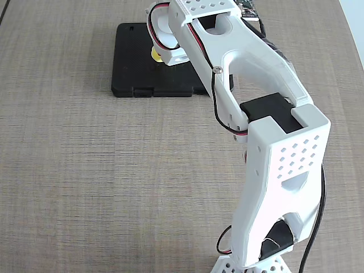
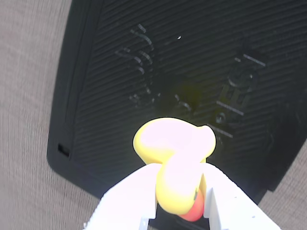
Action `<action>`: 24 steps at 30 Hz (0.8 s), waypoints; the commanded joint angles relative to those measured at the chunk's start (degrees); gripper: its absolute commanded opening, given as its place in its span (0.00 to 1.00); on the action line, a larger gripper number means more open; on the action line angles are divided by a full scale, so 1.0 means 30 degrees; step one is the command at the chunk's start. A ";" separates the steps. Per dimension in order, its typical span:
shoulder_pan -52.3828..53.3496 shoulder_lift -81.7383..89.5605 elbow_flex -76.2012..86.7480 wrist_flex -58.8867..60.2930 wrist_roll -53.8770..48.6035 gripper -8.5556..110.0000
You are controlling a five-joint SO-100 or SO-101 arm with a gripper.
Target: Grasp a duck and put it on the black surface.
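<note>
The black slab lies at the far middle of the table in the fixed view and fills most of the wrist view, with embossed marks in its middle. My gripper hangs over the slab. It is shut on the small yellow duck, held between the two white fingers with its orange beak pointing down toward the camera. In the fixed view only a sliver of the duck shows under the white jaw. The duck appears to be just above the slab's surface.
The white arm stretches from its base at the front right across to the slab and covers the slab's right part. The table is a grey-brown woven-look surface. A black cable hangs beside the base.
</note>
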 commanded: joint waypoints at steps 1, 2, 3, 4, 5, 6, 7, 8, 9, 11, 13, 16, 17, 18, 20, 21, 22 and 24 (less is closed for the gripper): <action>-0.0234 -0.0322 -0.1318 -0.0205 0.0088 0.10; -0.0205 -0.0527 -0.1494 -0.0205 0.0088 0.10; -0.0176 -0.0674 -0.1670 -0.0205 0.0088 0.10; -0.0176 -0.0791 -0.1787 -0.0205 0.0088 0.10; -0.0146 -0.0908 -0.1875 -0.0205 0.0088 0.10; -0.0117 -0.0938 -0.1963 -0.0205 0.0088 0.10; -0.0117 -0.0938 -0.2021 -0.0205 0.0088 0.10; -0.0117 -0.0938 -0.2051 -0.0205 0.0088 0.10; -0.0117 -0.0938 -0.2051 -0.0205 0.0088 0.10; -0.0059 -0.0938 -0.2080 -0.0234 0.0088 0.10; 0.0000 -0.0879 -0.2080 -0.0234 0.0088 0.10; 0.0029 -0.0850 -0.2080 -0.0234 0.0059 0.10; 0.0029 -0.0820 -0.2080 -0.0234 0.0088 0.11; 0.0029 -0.0762 -0.2080 -0.0234 0.0088 0.12; 0.0029 -0.0762 -0.2080 -0.0234 0.0117 0.15; 0.0029 -0.0762 -0.2080 -0.0234 0.0117 0.18; 0.0029 -0.0762 -0.2080 -0.0234 0.0117 0.20; 0.0059 -0.0732 -0.2051 -0.0234 0.0117 0.24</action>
